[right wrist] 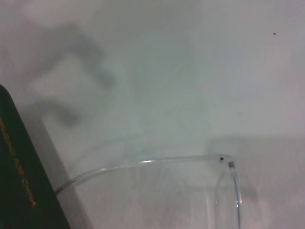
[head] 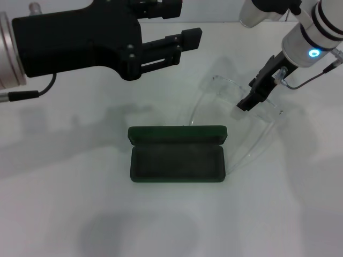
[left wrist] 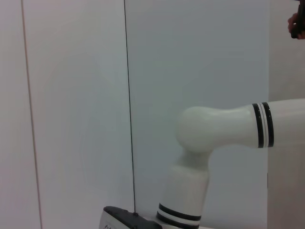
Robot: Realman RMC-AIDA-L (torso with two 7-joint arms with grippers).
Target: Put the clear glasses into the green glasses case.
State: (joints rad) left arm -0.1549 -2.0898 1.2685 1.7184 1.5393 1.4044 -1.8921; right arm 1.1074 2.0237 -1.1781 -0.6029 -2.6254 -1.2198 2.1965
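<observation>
Because the right gripper [head: 245, 103], still open, reaches for only the thin lens edge of the clear glasses [head: 257, 107], they may slip or snag beside the green glasses case [head: 177, 155]; the left gripper [head: 185, 43] hangs raised, fingers partly open.

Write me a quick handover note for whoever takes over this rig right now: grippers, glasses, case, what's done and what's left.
Right gripper: lowered onto the lens of the clear glasses; not grasping them yet.
Left gripper: raised above the table, idle, holding nothing.
Clear glasses: on the table, arms unfolded, behind and to the right of the case, one arm tip running behind its lid.
Green glasses case: open, empty, centre of table.
Done: case open, right arm at the glasses.
Left: grasp, lift, place the glasses in the case.
</observation>
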